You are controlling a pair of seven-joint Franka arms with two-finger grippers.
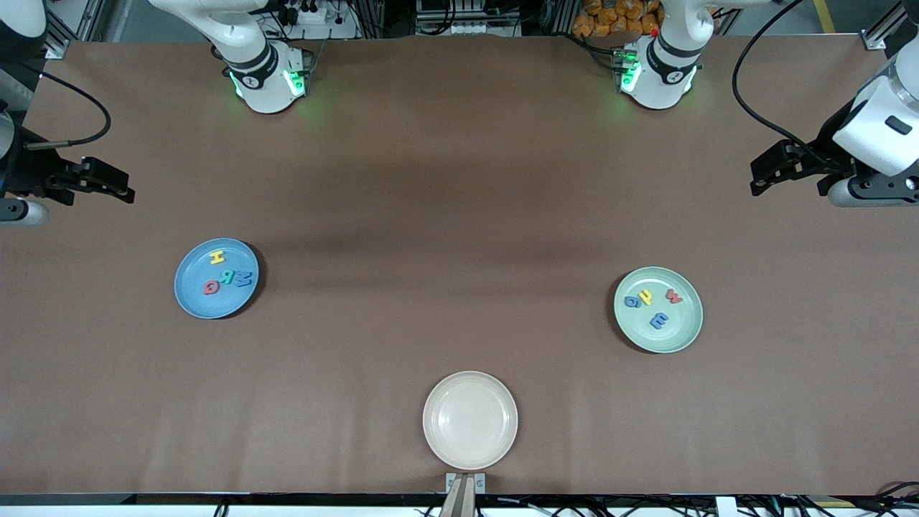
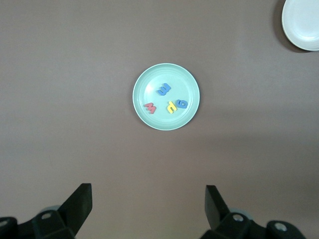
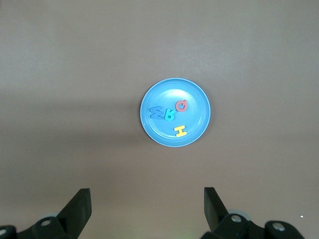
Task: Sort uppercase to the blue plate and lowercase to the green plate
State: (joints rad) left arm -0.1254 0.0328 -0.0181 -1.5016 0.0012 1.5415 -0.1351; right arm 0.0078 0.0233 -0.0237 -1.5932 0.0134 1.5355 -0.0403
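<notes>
The blue plate (image 1: 215, 306) lies toward the right arm's end of the table and holds the uppercase letters: yellow H (image 1: 217, 257), teal R (image 1: 228, 276), light-blue M (image 1: 245, 279), red Q (image 1: 210, 288). The green plate (image 1: 682, 332) lies toward the left arm's end and holds the lowercase letters: blue g (image 1: 632, 301), yellow h (image 1: 646, 296), red w (image 1: 673, 295), blue m (image 1: 658, 320). My right gripper (image 1: 123, 185) hangs open and empty high over the table's edge, looking down on the blue plate (image 3: 192, 97). My left gripper (image 1: 759, 178) hangs open and empty at the other end, looking down on the green plate (image 2: 149, 82).
A cream plate (image 1: 470, 420) with nothing in it lies at the table's edge nearest the front camera, midway between the two arms' ends. It also shows in a corner of the left wrist view as the cream plate (image 2: 301, 22). Brown tabletop surrounds all three plates.
</notes>
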